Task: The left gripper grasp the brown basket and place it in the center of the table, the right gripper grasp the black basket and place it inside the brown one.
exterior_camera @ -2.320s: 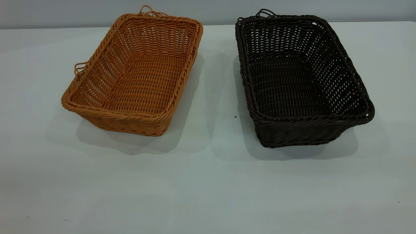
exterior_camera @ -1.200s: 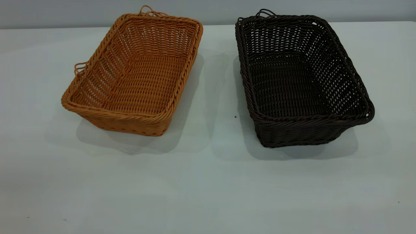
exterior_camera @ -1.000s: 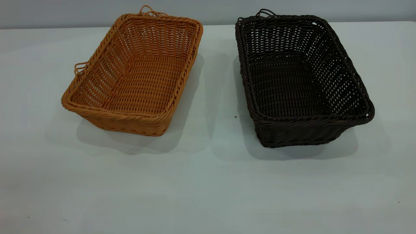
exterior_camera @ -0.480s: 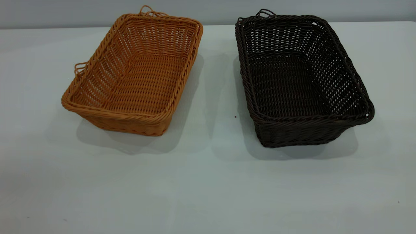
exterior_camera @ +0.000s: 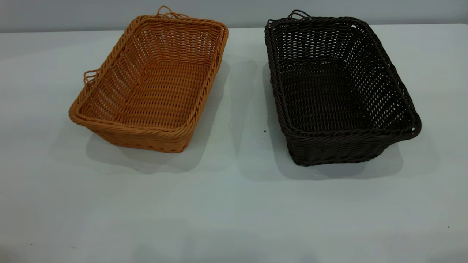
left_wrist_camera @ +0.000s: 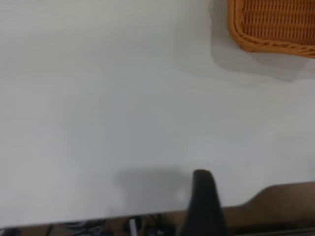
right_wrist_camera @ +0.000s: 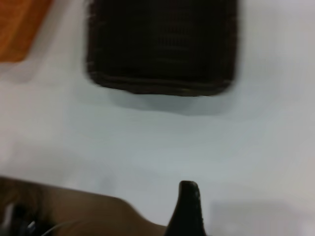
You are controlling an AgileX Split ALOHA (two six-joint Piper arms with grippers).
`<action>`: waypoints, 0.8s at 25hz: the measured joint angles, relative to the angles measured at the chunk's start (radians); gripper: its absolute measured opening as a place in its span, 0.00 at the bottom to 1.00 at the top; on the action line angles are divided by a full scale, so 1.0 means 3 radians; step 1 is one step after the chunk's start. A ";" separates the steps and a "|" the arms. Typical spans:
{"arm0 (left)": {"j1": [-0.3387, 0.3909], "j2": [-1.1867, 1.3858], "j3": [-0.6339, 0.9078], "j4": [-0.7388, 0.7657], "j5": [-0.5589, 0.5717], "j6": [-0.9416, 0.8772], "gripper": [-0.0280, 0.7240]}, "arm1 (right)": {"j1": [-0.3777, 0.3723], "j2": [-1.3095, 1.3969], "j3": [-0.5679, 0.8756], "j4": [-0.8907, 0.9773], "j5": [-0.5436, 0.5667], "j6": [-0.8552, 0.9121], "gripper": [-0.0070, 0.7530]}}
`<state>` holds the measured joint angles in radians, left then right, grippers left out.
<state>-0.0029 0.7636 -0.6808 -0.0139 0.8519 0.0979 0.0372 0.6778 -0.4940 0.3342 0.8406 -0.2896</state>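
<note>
Exterior view showed me 0 of 2 steps done: brown basket (exterior_camera: pixel 150 84) and black basket (exterior_camera: pixel 338 91) sat apart, well ahead of my fingers, whose spread I couldn't tell.

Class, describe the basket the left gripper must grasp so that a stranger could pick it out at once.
On the white table stand two empty woven baskets side by side, apart. The brown basket is the one on the left arm's side. It is orange-tan, while the black basket beside it is very dark.
</note>
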 joint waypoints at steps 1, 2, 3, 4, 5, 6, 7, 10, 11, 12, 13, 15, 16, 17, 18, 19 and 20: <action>0.0000 0.0217 -0.0069 0.0000 -0.0091 0.0027 0.77 | 0.0000 0.0207 0.0000 0.0208 -0.0126 -0.0187 0.75; 0.0000 0.0389 -0.0119 0.0000 -0.0214 0.0049 0.80 | 0.0000 0.0379 0.0000 0.0405 -0.0221 -0.0405 0.75; 0.0000 0.0580 -0.0163 -0.0008 -0.0340 0.0060 0.83 | 0.0000 0.0586 0.0000 0.0658 -0.0306 -0.0612 0.75; 0.0000 0.0759 -0.0218 -0.0011 -0.0441 0.0064 0.84 | 0.0000 0.0798 0.0000 0.0922 -0.0362 -0.0783 0.75; 0.0000 0.0920 -0.0262 -0.0015 -0.0573 0.0067 0.85 | 0.0000 0.0979 0.0000 0.1138 -0.0392 -0.0983 0.75; 0.0000 0.1042 -0.0292 -0.0019 -0.0674 0.0071 0.85 | 0.0004 0.1193 0.0000 0.1388 -0.0409 -0.1175 0.75; 0.0000 0.1172 -0.0323 -0.0023 -0.0755 0.0081 0.85 | 0.0018 0.1402 0.0000 0.1627 -0.0439 -0.1342 0.75; 0.0000 0.1471 -0.0383 -0.0023 -0.0973 0.0153 0.84 | 0.0141 0.1988 -0.0065 0.2201 -0.0446 -0.1566 0.75; 0.0000 0.1557 -0.0405 -0.0026 -0.1030 0.0174 0.84 | 0.0225 0.2194 -0.0113 0.2357 -0.0426 -0.1591 0.75; 0.0000 0.1635 -0.0425 -0.0026 -0.1069 0.0183 0.84 | 0.0336 0.2363 -0.0186 0.2492 -0.0404 -0.1599 0.75; 0.0000 0.1697 -0.0452 -0.0030 -0.1113 0.0200 0.83 | 0.0465 0.2589 -0.0274 0.2599 -0.0408 -0.1602 0.75; 0.0000 0.1833 -0.0521 -0.0036 -0.1153 0.0218 0.83 | 0.0692 0.2923 -0.0462 0.2821 -0.0477 -0.1519 0.75; 0.0000 0.1890 -0.0553 -0.0056 -0.1160 0.0222 0.83 | 0.0792 0.3068 -0.0561 0.2910 -0.0530 -0.1426 0.75; 0.0000 0.1928 -0.0580 -0.0080 -0.1174 0.0222 0.83 | 0.0857 0.3239 -0.0647 0.3019 -0.0602 -0.1314 0.75; 0.0000 0.1959 -0.0608 -0.0110 -0.1177 0.0222 0.83 | 0.0910 0.3401 -0.0699 0.3160 -0.0657 -0.1200 0.75; 0.0000 0.1991 -0.0630 -0.0141 -0.1184 0.0222 0.83 | 0.0942 0.3555 -0.0734 0.3341 -0.0690 -0.1114 0.75; 0.0000 0.2012 -0.0633 -0.0167 -0.1199 0.0222 0.83 | 0.0960 0.3674 -0.0746 0.3521 -0.0710 -0.1041 0.75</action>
<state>-0.0029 1.3671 -0.8707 -0.0640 0.4922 0.1646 0.3253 1.7800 -0.7177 1.3905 0.6277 -0.6019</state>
